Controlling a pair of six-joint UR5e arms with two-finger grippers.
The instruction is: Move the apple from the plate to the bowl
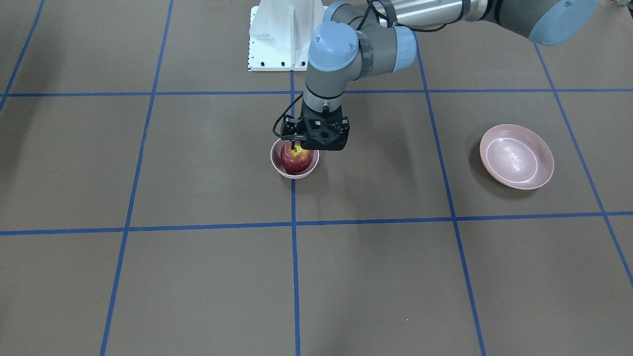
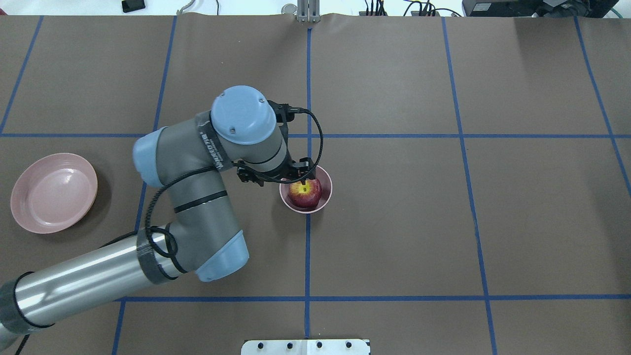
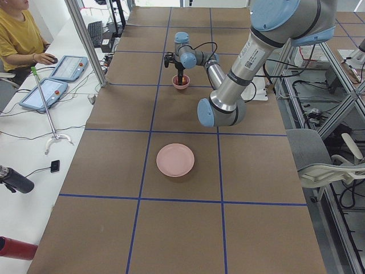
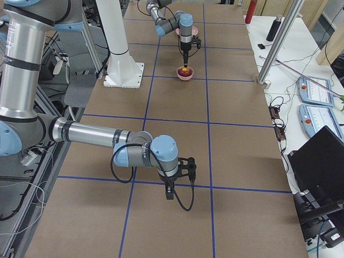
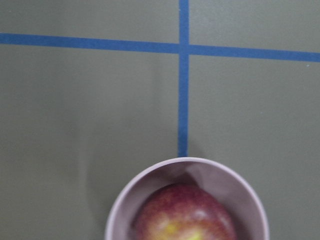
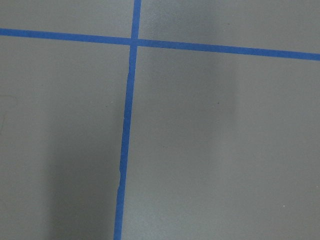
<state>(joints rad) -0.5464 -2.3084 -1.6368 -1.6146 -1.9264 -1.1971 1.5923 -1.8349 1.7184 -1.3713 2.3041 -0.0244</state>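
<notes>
Overhead exterior is showing the brown tabletop (image 2: 394,222) with blue lines (image 2: 394,135), the apple (image 2: 305,194) sitting in the bowl (image 2: 326,183) under the left hand (image 2: 305,183), which is open.

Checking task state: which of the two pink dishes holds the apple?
The small, deep pale-pink bowl holds the round dark-red apple; the wide shallow pale-pink plate is empty.

The dark-red apple (image 2: 305,193) sits in the small, deep pale-pink bowl (image 2: 326,183), its yellow-green stem patch facing up, seemingly upright. The bowl stands centrally on a blue tape line (image 2: 307,246). The wide, shallow pink plate (image 2: 54,192) lies flat, well apart to the left.
</notes>
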